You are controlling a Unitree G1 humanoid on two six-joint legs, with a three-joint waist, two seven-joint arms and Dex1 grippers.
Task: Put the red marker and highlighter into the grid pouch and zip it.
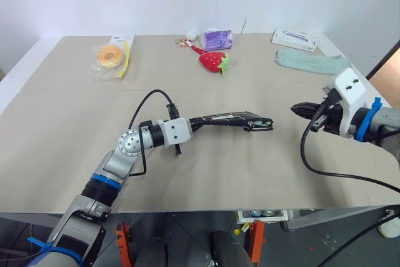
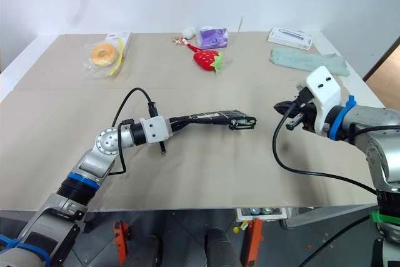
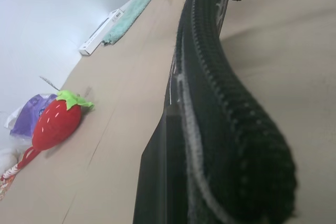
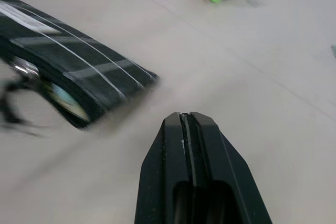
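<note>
No lettering can be read anywhere. The white box (image 2: 291, 37) at the desk's far right corner carries a dark printed picture, but its writing is too small to make out. The packet (image 1: 125, 45) beside the bagged donut (image 1: 110, 56) shows print that is equally illegible.

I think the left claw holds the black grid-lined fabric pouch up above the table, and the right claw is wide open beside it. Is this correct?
Not fully. The right claw is shut, its two fingers pressed together, as the right wrist view shows. The rest stands: the left claw holds the black grid-lined fabric pouch above the table.
</note>
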